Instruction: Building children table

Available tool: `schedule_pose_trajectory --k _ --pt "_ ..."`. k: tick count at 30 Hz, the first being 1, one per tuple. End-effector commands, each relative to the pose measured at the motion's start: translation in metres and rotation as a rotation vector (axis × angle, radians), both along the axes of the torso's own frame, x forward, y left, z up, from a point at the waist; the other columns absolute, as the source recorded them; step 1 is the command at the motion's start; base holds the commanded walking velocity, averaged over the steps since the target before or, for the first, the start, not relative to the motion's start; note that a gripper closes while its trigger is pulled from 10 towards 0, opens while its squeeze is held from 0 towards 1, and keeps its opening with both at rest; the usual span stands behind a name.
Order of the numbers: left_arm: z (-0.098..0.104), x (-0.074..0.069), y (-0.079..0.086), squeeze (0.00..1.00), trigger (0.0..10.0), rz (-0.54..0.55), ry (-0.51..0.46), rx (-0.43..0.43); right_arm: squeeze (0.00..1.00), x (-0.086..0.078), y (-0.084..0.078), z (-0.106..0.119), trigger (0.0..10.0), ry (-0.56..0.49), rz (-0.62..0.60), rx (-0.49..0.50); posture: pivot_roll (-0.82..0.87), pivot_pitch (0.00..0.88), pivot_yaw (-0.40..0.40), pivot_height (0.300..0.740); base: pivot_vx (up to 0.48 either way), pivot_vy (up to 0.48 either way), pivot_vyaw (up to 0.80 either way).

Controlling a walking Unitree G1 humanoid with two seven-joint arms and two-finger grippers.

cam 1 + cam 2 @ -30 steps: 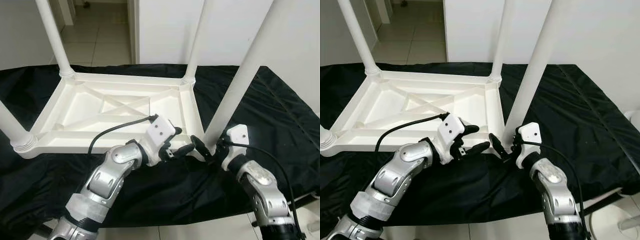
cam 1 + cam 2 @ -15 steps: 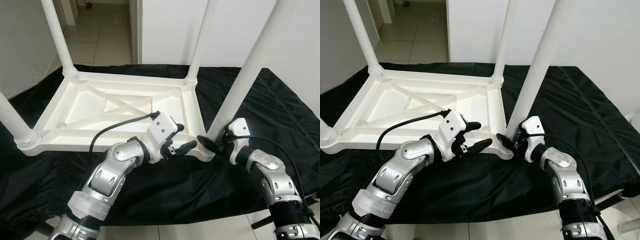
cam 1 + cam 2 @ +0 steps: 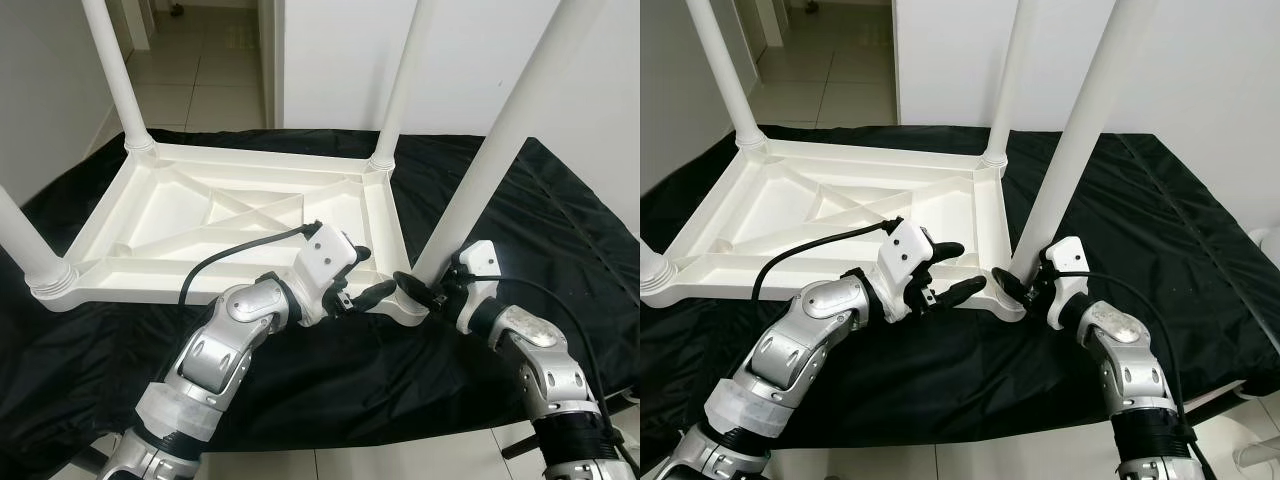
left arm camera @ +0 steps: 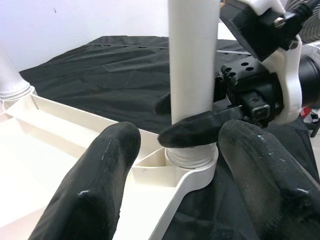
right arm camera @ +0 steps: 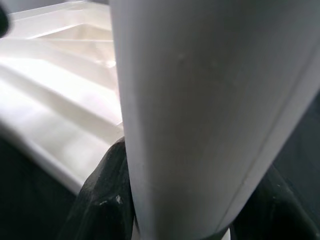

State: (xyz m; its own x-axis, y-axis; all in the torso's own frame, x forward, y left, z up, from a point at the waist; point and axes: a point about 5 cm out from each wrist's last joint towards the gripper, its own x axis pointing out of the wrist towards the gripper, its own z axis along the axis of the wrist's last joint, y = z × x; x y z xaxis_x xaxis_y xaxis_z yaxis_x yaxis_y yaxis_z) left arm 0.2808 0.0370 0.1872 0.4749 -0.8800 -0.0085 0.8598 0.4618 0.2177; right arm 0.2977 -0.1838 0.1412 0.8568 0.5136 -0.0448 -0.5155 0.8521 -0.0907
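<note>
- Left eye view: a black cloth is spread across a work surface, and a white table is laid on it upside down, four legs pointing up.
- The near right leg is gripped low, just above its corner socket, by the right gripper.
- The left gripper is held spread apart, grasping nothing, by the table's near edge beside that corner.
</note>
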Motion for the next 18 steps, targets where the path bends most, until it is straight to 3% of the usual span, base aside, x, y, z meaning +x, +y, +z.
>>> schedule_pose_trajectory --k 1,3,5,8,9,14,16,18 --pt "-0.001 0.0 0.001 0.0 10.0 0.04 -0.005 0.001 0.0 -0.001 0.004 -0.006 10.0 0.034 -0.05 -0.005 -0.06 0.016 -0.042 0.74 0.0 0.0 0.0" --pt "-0.001 0.0 0.0 0.0 10.0 0.038 -0.004 0.003 0.0 -0.003 0.012 -0.008 10.0 0.044 -0.1 0.012 -0.06 0.019 -0.036 0.74 0.0 0.0 0.0" --pt "-0.001 -0.001 -0.001 0.0 10.0 0.029 -0.004 0.009 0.0 -0.009 0.032 -0.013 10.0 0.06 -0.251 0.063 -0.06 0.024 -0.031 0.74 0.0 0.0 0.0" --pt "-0.001 -0.001 -0.001 0.0 10.0 0.028 -0.004 0.01 0.0 -0.01 0.033 -0.013 10.0 0.061 -0.264 0.067 -0.06 0.024 -0.031 0.74 0.0 0.0 0.0" --pt "-0.001 -0.001 -0.001 0.0 10.0 0.026 -0.003 0.012 0.0 -0.011 0.037 -0.013 10.0 0.056 -0.366 0.093 -0.07 0.033 -0.022 0.74 0.0 0.0 0.0" --pt "-0.001 -0.001 0.0 0.0 10.0 0.023 -0.001 0.014 0.0 -0.014 0.041 -0.013 10.0 0.057 -0.503 0.123 -0.07 0.033 -0.022 0.74 0.0 0.0 0.0" --pt "-0.001 -0.001 0.0 0.0 10.0 0.022 0.0 0.015 0.0 -0.015 0.054 -0.012 10.0 0.057 -0.635 0.176 -0.07 0.036 -0.017 0.74 0.0 0.0 0.0" --pt "0.0 0.0 -0.001 0.0 10.0 0.02 -0.001 0.012 0.0 -0.016 0.063 -0.009 10.0 0.052 -0.641 0.187 -0.07 0.036 -0.016 0.74 0.0 0.0 0.0"
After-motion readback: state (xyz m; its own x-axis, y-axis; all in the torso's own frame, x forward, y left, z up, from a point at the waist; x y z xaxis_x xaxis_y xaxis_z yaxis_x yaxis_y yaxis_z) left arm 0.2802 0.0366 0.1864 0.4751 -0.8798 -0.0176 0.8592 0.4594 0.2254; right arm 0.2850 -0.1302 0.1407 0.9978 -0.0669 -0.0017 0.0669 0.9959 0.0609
